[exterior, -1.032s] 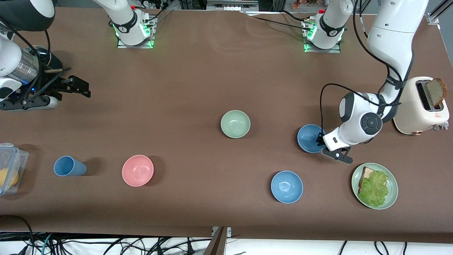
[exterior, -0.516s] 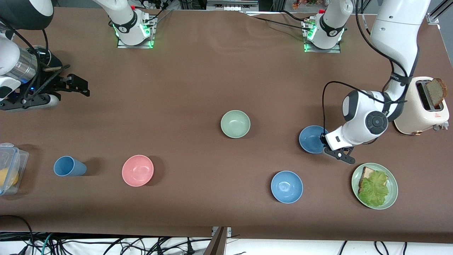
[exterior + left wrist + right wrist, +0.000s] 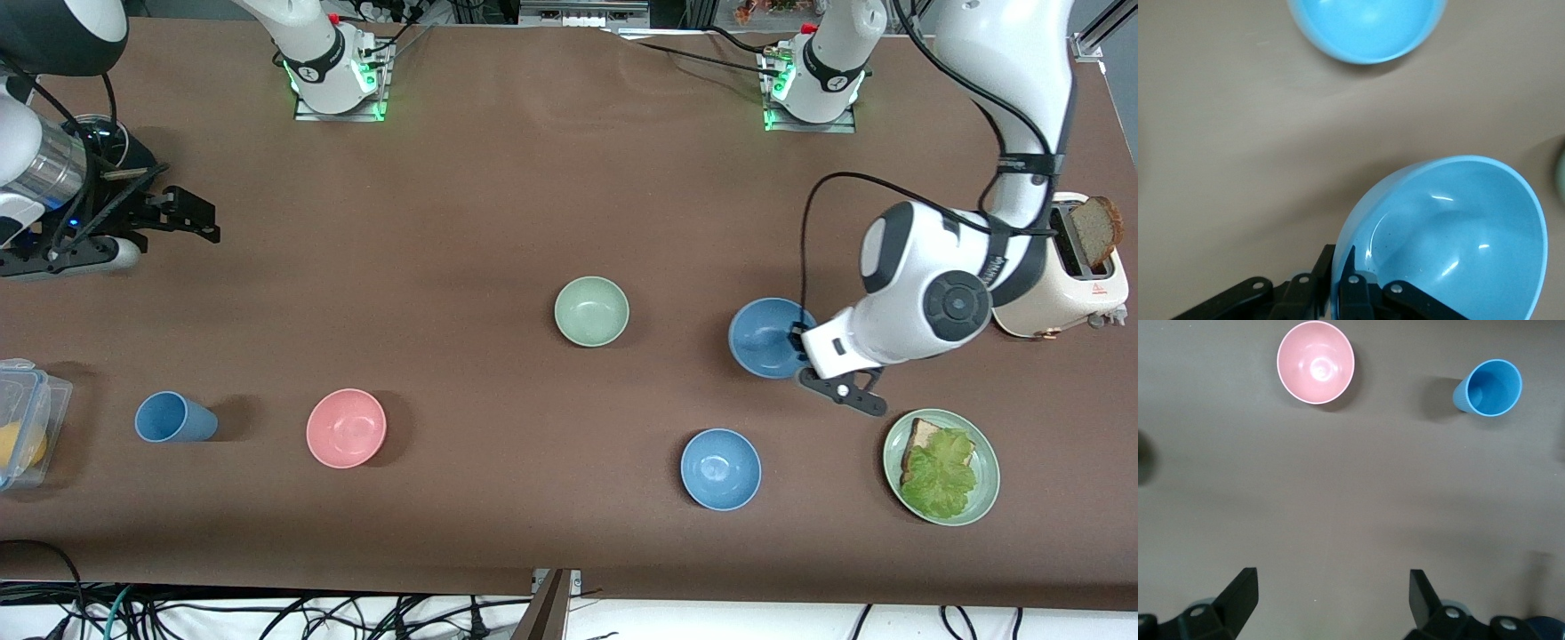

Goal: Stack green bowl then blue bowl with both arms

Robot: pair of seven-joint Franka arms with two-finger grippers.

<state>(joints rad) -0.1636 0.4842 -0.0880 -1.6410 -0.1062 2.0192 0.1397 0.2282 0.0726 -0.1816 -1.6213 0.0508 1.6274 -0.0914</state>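
Since a second ago, the blue bowl (image 3: 765, 337) has been lifted and tilted, shifted slightly toward frame centre, pinched at its rim by the left gripper (image 3: 803, 342), which is clamped shut on it; one finger (image 3: 1355, 293) is seen inside the rim in the left wrist view. Low in the frame, a glossier second blue bowl (image 3: 721, 468) and a green plate (image 3: 987, 480) with bread and lettuce lie flat. The pink bowl (image 3: 346, 428) and blue cup (image 3: 173, 418) sit lower left. The matte green bowl (image 3: 591, 310) rests mid-frame, untouched. The right gripper (image 3: 173, 216) waits at upper left, jaws spread wide. The toaster (image 3: 1049, 293) is partly hidden by the left arm.
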